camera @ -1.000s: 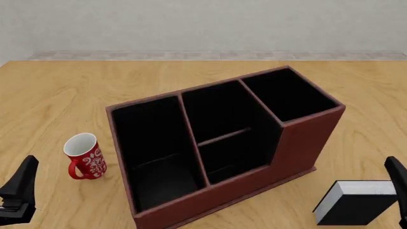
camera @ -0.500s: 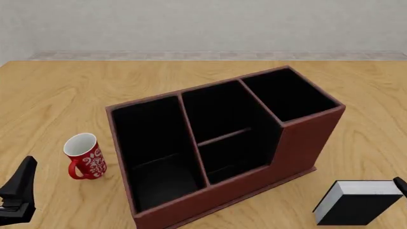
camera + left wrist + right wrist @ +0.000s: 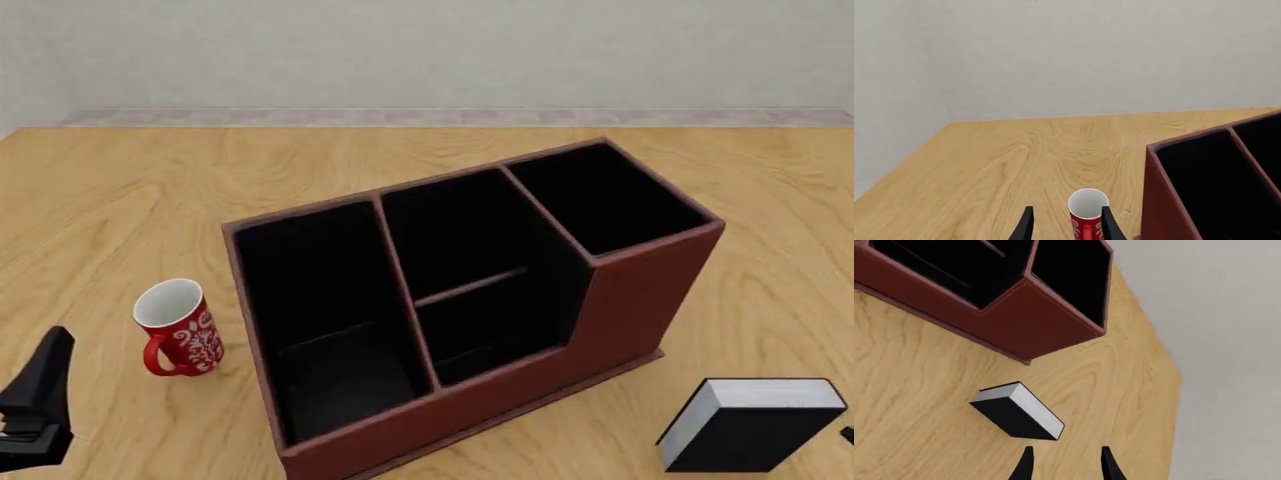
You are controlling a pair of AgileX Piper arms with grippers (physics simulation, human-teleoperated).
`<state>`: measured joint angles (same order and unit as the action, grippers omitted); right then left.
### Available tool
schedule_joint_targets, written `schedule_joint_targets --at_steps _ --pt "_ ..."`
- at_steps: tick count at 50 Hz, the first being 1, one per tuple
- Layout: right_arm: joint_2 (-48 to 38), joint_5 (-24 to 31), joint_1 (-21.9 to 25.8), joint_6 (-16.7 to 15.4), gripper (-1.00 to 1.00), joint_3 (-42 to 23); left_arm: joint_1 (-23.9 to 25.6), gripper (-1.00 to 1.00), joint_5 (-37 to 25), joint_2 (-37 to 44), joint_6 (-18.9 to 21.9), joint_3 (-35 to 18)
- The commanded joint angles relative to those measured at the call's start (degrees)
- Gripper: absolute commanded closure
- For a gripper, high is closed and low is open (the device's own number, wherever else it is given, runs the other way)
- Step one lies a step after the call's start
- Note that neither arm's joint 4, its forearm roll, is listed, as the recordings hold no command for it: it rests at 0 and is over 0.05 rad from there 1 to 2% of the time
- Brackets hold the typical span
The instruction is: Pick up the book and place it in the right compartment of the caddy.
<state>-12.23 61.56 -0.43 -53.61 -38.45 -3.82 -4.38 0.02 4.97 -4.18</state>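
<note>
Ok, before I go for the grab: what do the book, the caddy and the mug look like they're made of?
The book looks like a hardcover: matte black covers, white page block like paper. The caddy looks like reddish-brown leather or leatherette, judging by its faint seam lines, with a dull black lining. The mug looks like glazed ceramic, red with a white pattern and white inside. These are renders, so all of this is a guess.

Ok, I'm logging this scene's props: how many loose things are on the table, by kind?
Book: 1
Caddy: 1
Mug: 1
Total: 3
</note>
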Motion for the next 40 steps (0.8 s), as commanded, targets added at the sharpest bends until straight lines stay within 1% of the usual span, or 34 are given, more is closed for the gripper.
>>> schedule_joint_targets --at_steps 1,4,6,8,11,13,14,20,21,24,26,31,32,34,35,40 --pt "-2.3 5.5 -0.88 -4.11 -1.0 -2.61 -0.31 -1.0 -0.15 0.0 0.24 -0.43" --pt "-2.85 6.57 -0.53 -4.57 -1.0 -3.06 -0.34 -1.0 -0.35 0.0 0.21 -0.66" --pt "-3.26 7.25 -0.81 -5.52 -1.0 -3.22 -0.5 -1.0 -0.41 0.0 0.16 -0.9" --pt "-3.9 7.5 -0.61 -5.58 -1.0 -3.71 -0.57 -1.0 -0.5 0.0 0.11 -1.1" --pt "-4.3 7.83 -1.34 -7.43 -1.0 -3.73 -0.57 -1.0 -0.41 0.0 0.23 -1.01" --pt "-5.51 7.63 -0.74 -6.95 -1.0 -4.78 -0.52 -1.0 -0.51 0.0 0.08 -1.12" --pt "-5.57 7.9 -0.59 -7.65 -1.0 -4.39 -0.51 -1.0 -0.5 0.0 0.08 -1.14" --pt "-7.6 7.1 -0.85 -8.61 -1.0 -4.72 -0.6 -1.0 -0.59 0.0 -0.02 -1.42" --pt "-7.92 6.87 -1.13 -9.56 -1.0 -4.2 -0.7 -1.0 -0.6 0.0 -0.04 -1.46" --pt "-9.08 6.1 -0.59 -9.6 -1.0 -3.9 -0.74 -1.0 -0.61 0.0 -0.04 -1.43" --pt "-9.39 5.64 -0.92 -10.51 -1.0 -3.03 -0.73 -1.0 -0.69 -0.01 -0.13 -1.54" --pt "-10.88 4.56 -0.69 -10.59 -1.0 -2.99 -0.66 -1.0 -0.8 -0.01 -0.11 -1.62" --pt "-10.84 4.69 -0.81 -11.3 -1.0 -2.44 -0.61 -1.0 -0.84 -0.01 -0.02 -1.6" --pt "-11.59 4.18 -0.83 -11.19 -1.0 -2.53 -0.76 -1.0 -0.82 -0.01 -0.11 -1.67" --pt "-11.63 4.21 -1.02 -11.92 -1.0 -2.12 -0.76 -1.0 -0.79 -0.01 -0.01 -1.57" --pt "-13.5 2.81 -0.81 -11.86 -1.0 -2.44 -0.67 -1.0 -0.78 -0.01 0.11 -1.47"
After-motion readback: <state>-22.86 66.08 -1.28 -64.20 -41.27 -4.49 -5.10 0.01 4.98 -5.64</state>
